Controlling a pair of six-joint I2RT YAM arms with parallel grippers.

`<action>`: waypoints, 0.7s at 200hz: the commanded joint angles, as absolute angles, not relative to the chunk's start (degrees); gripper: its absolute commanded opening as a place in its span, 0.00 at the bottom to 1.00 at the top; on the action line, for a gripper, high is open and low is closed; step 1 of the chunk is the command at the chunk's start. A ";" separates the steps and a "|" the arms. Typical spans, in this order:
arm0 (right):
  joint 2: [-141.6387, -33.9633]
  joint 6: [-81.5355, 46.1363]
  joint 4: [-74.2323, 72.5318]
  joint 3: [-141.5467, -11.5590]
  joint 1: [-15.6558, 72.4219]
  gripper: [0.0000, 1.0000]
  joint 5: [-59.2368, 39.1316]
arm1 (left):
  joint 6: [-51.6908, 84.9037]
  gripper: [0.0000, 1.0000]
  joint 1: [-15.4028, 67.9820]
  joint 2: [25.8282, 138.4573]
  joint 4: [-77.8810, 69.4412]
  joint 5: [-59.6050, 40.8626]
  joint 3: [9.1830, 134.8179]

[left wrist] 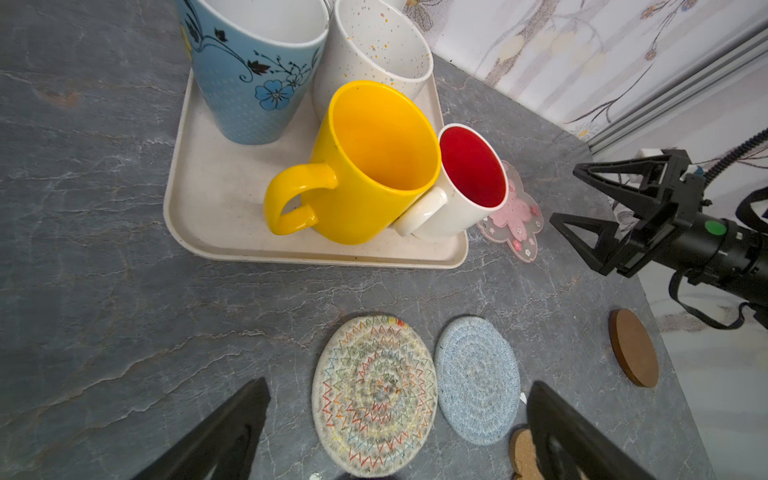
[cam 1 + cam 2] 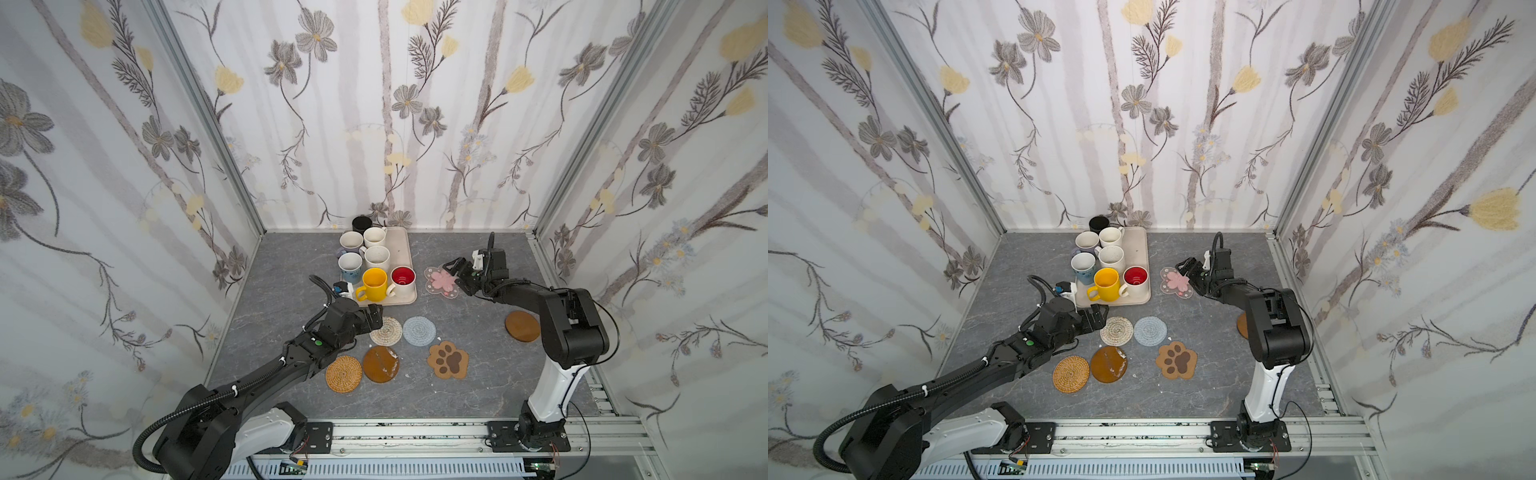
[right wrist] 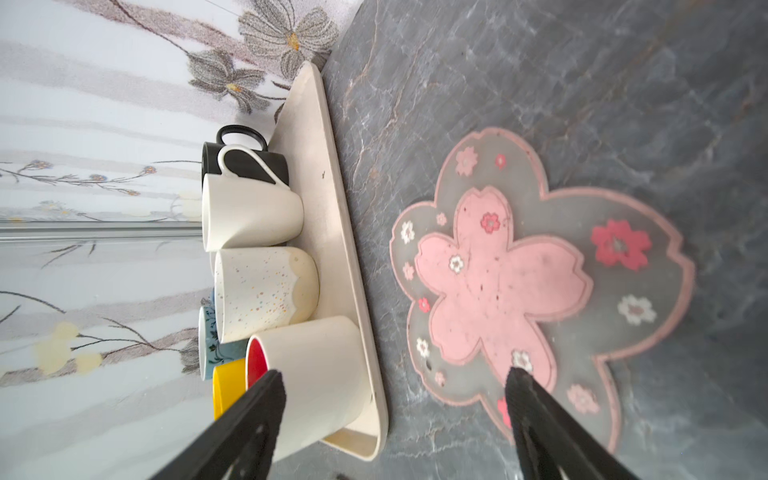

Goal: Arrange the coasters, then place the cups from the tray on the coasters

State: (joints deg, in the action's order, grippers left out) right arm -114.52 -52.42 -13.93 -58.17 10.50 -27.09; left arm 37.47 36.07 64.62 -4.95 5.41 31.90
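Cups [image 2: 374,284] crowd the tray [image 2: 404,249] mid-frame; coasters [image 2: 419,331] lie spread below as landing spots. The left claw [image 2: 375,318] and right claw [image 2: 454,272] gape empty (right poised at the flower coaster [image 2: 439,283]).

The bench [image 2: 291,266] is grey with marble veins, the tray [image 2: 401,249] beige. The yellow cup [image 2: 374,285] is plain, the white cup [image 2: 403,277] red inside, the pale blue cup [image 1: 249,83] patterned (black vines, a blue flower). The flower coaster [image 3: 498,270] is clear with pink.

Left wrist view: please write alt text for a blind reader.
A yellow mug, a blue mug and a red-lined mug stand on a beige tray. A beige coaster and a blue coaster lie ahead of the open left gripper.
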 commanded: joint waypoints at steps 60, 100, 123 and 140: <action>-111.45 -64.58 -31.52 -43.64 14.56 0.88 -27.46 | 38.69 1.00 36.01 60.17 -7.03 6.56 28.36; -115.42 -70.55 -37.32 -43.65 14.90 0.88 -26.34 | 39.51 1.00 36.06 58.56 -6.97 6.06 26.24; -117.95 -72.56 -38.50 -45.14 14.93 0.88 -25.37 | 39.73 1.00 36.02 58.60 -7.03 5.98 25.59; -119.78 -73.33 -38.46 -46.99 14.86 0.88 -24.88 | 39.90 1.00 36.12 59.14 -7.12 5.89 25.16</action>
